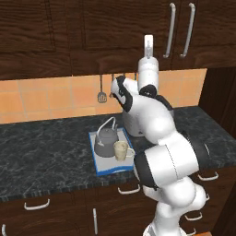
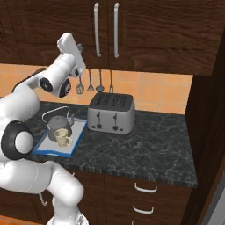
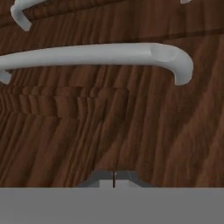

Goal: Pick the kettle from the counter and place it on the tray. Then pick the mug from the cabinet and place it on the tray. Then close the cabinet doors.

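The dark-grey kettle (image 1: 107,140) (image 2: 57,122) stands on the blue-rimmed tray (image 1: 103,169) (image 2: 44,148), on the dark counter (image 1: 46,147) (image 2: 145,145). On the same tray, just in front of the kettle, sits the cream mug (image 1: 121,150) (image 2: 62,137). My gripper (image 1: 148,39) (image 2: 80,46) (image 3: 113,178) is raised off the counter, shut and holding nothing, its tips close against a dark wood cabinet door (image 1: 129,27) (image 3: 131,127). Both cabinet doors (image 2: 145,30) lie flush and closed. A long grey bar handle (image 3: 100,54) (image 1: 171,30) (image 2: 96,28) crosses just beyond the fingertips.
A silver four-slot toaster (image 2: 110,113) stands right of the tray, mostly hidden by my arm in the left base view. Utensils (image 1: 102,96) (image 2: 90,83) hang on the orange tiled wall. Drawers with small handles (image 1: 37,204) (image 2: 145,188) sit below the counter.
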You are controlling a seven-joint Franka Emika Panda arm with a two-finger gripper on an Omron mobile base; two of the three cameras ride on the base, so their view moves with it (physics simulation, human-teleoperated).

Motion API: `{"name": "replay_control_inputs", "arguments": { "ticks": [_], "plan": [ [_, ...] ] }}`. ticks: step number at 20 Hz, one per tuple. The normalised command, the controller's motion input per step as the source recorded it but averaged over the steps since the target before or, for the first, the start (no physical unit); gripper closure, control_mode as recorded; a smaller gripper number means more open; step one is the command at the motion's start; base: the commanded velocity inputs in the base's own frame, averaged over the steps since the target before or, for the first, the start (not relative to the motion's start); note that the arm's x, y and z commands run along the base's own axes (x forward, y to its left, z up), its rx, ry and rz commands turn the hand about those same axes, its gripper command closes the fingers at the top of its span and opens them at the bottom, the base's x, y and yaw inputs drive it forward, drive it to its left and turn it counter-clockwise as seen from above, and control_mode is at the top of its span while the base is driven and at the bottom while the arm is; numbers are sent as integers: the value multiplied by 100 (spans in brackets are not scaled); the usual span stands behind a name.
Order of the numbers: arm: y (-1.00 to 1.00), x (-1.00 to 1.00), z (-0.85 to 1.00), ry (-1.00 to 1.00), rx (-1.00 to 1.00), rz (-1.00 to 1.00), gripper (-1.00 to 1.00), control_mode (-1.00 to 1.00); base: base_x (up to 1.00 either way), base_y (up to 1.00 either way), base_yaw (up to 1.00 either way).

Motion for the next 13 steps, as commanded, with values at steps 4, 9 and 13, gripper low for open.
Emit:
{"name": "replay_control_inputs", "arguments": {
  "ticks": [4, 9, 13],
  "plan": [
    [-40, 25, 21, 0, 0, 12, 100, -100, 0, 0, 0],
    [-48, 5, 32, 0, 0, 11, 100, -100, 0, 0, 0],
    [-34, -9, 22, 0, 0, 8, 100, -100, 0, 0, 0]
  ]
}}
